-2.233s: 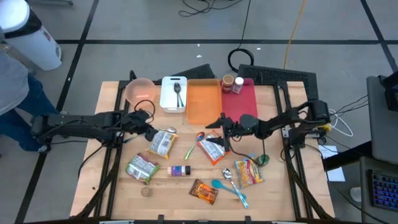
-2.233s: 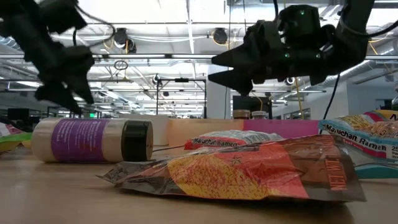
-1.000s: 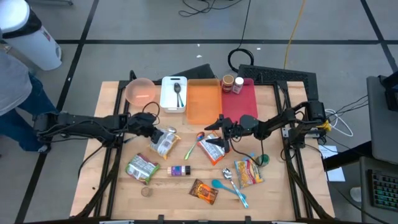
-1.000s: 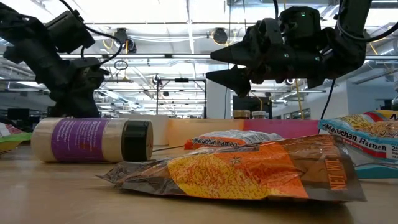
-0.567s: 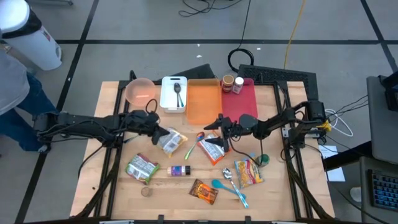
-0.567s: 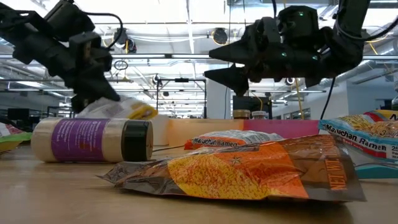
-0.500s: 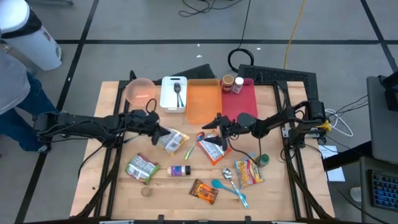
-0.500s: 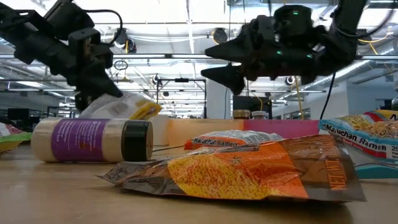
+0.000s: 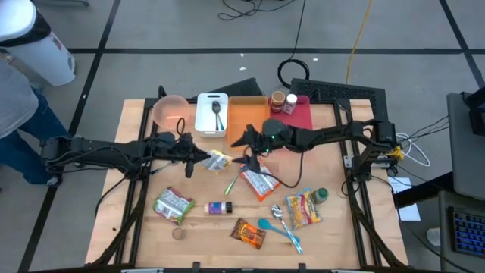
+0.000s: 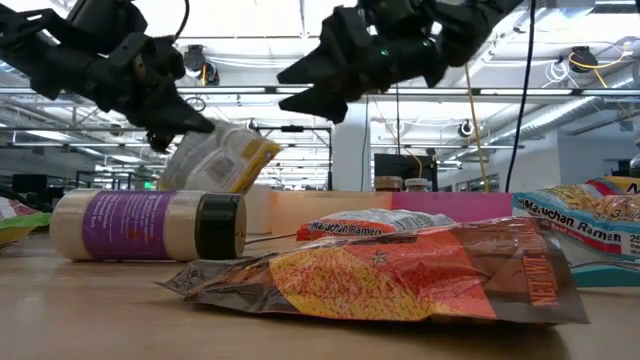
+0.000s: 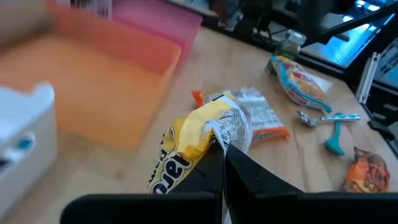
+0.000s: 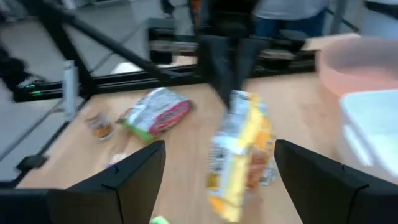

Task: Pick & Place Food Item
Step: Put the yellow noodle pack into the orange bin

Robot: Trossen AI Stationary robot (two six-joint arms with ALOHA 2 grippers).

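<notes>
My left gripper [image 9: 198,157] pinches the yellow snack bag [image 9: 217,160] aloft beside the orange tray [image 9: 244,121]; my right gripper [image 9: 244,149] gapes wide facing it; a table packet [image 10: 590,228] reads "Maruchan Ramen"

1. A pink bowl [image 9: 170,111] sits at the surface's [image 9: 333,243] 11 o'clock corner.
2. A white tray [image 9: 204,121] beside it holds a spoon [image 9: 217,114].
3. An orange tray [image 9: 244,139] and a red tray [image 9: 305,115] follow toward 1 o'clock.
4. A teal spoon [image 9: 267,225] lies near 5 o'clock.
5. A purple-labelled bottle [image 10: 148,226] lies on its side.
</notes>
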